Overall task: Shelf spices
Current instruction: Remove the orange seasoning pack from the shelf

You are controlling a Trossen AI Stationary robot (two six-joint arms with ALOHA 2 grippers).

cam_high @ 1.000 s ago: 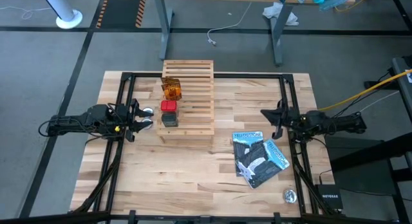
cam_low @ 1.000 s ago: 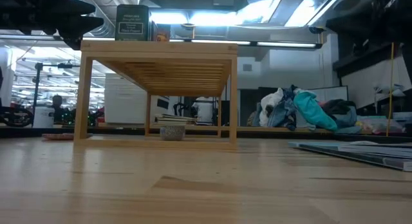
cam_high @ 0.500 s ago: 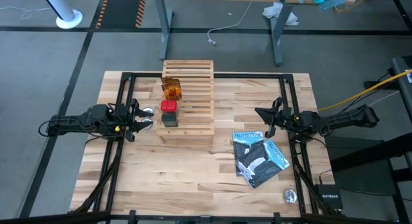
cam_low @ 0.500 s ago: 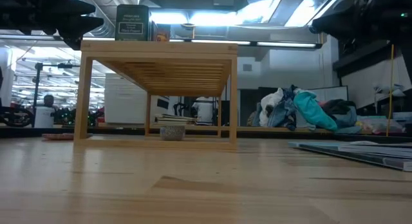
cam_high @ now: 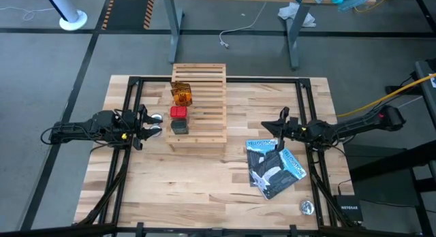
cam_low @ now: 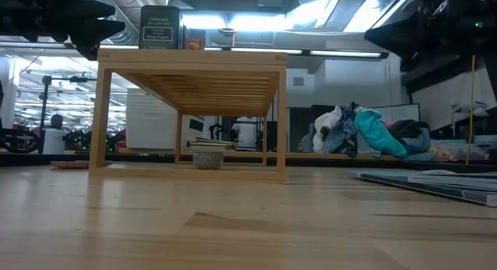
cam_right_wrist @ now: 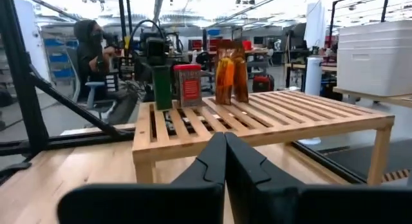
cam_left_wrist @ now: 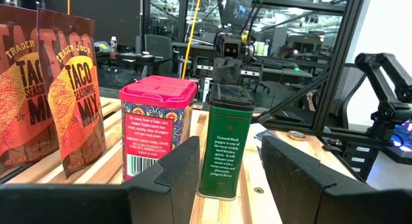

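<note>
Confirm the load first. In the high view, the shelf point(cam_high: 198, 104) stands at 12 o'clock from the centre of the surface point(cam_high: 204, 182). Along its left edge it carries a row of spices: the taco seasoning packets point(cam_high: 181, 94) at the far end, the red spice box point(cam_high: 178, 112) in the middle, and the dark green spice tin point(cam_high: 179, 127) at the near end. All stand upright on the slats.

Check the left claw point(cam_high: 151, 123). It hangs at 9 o'clock from the shelf, just beside the dark green spice tin. In the left wrist view, its fingers point(cam_left_wrist: 180, 172) stand partly apart with the tin between them in the line of sight, but the tin sits beyond the tips. The claw holds nothing.

Check the right claw point(cam_high: 280, 124). It sits at 3 o'clock from the shelf, above the blue-and-black booklets point(cam_high: 272, 166), with its fingers point(cam_right_wrist: 212, 156) pressed fully together and empty, pointing at the shelf.

Judge the step as the close of placement: no spice package shows loose on the surface. A round silver tin point(cam_high: 307, 208) lies at 5 o'clock, and it is not a spice.

For the next move, you open the right claw and keep the left claw still, so the fingers do not tip the tin.
</note>
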